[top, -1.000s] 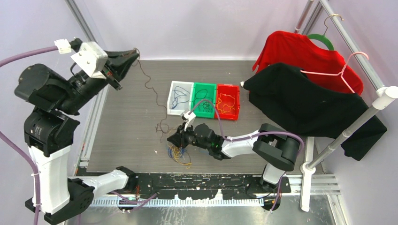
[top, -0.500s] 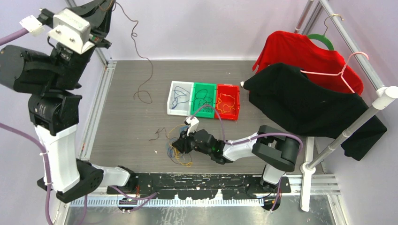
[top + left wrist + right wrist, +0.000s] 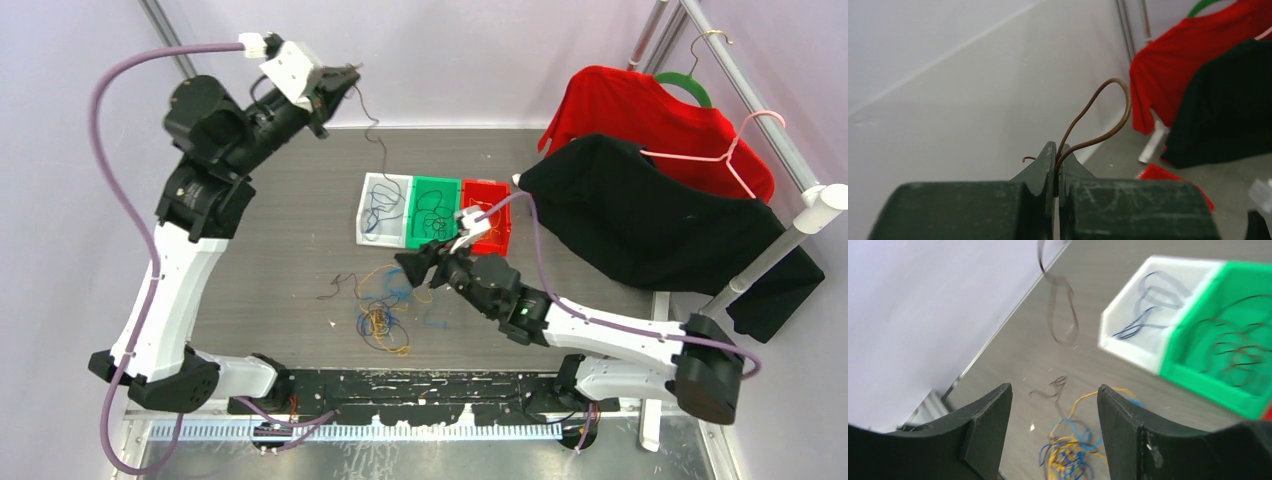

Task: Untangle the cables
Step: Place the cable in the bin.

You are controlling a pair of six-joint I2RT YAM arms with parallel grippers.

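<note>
Blue and orange-yellow cables (image 3: pixel 380 316) tangled in a heap on the table (image 3: pixel 270 250), one brown cable (image 3: pixel 1118 80) dangling aloft

2 arms, left arm (image 3: pixel 175 275) and right arm (image 3: pixel 610 340), white shells, black joints, thick purple hoses (image 3: pixel 190 46), white wrist camera housings (image 3: pixel 293 68), scuffed dark green fingers (image 3: pixel 1038 172)

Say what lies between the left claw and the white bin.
A thin brown cable, pinched in the left claw, dangles toward the white bin; top view shows it.
</note>
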